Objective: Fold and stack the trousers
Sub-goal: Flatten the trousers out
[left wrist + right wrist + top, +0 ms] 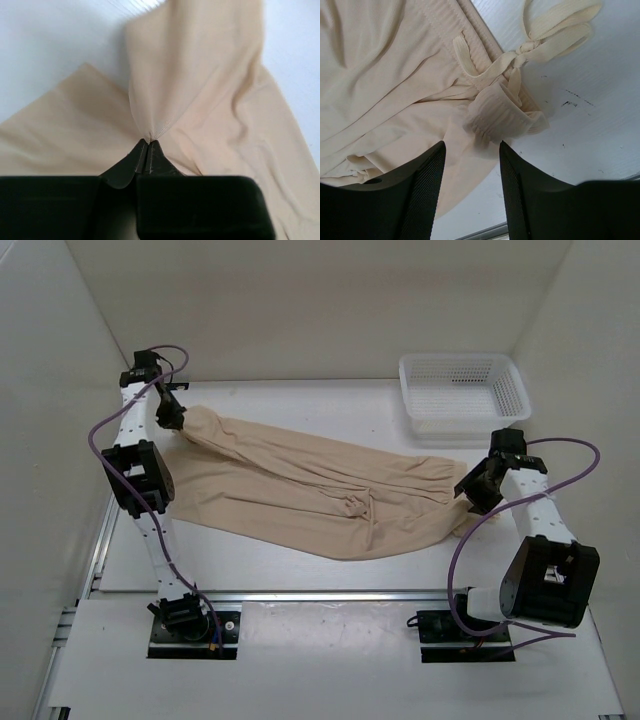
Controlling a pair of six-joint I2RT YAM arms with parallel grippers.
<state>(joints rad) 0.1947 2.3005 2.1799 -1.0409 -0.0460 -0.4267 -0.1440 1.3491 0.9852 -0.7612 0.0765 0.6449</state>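
The beige trousers (300,485) lie spread across the table from far left to near right, wrinkled in the middle. My left gripper (172,418) is shut on the hem of a trouser leg (150,131) at the far left and lifts it slightly. My right gripper (476,490) is open just above the waistband end; its fingers (427,175) straddle the bunched elastic waistband (500,117), with the drawstring bow (555,32) lying beyond it on the table.
A white plastic mesh basket (462,395) stands at the far right of the white table (290,570). White walls enclose the table on the left, back and right. A metal rail runs along the table's near edge.
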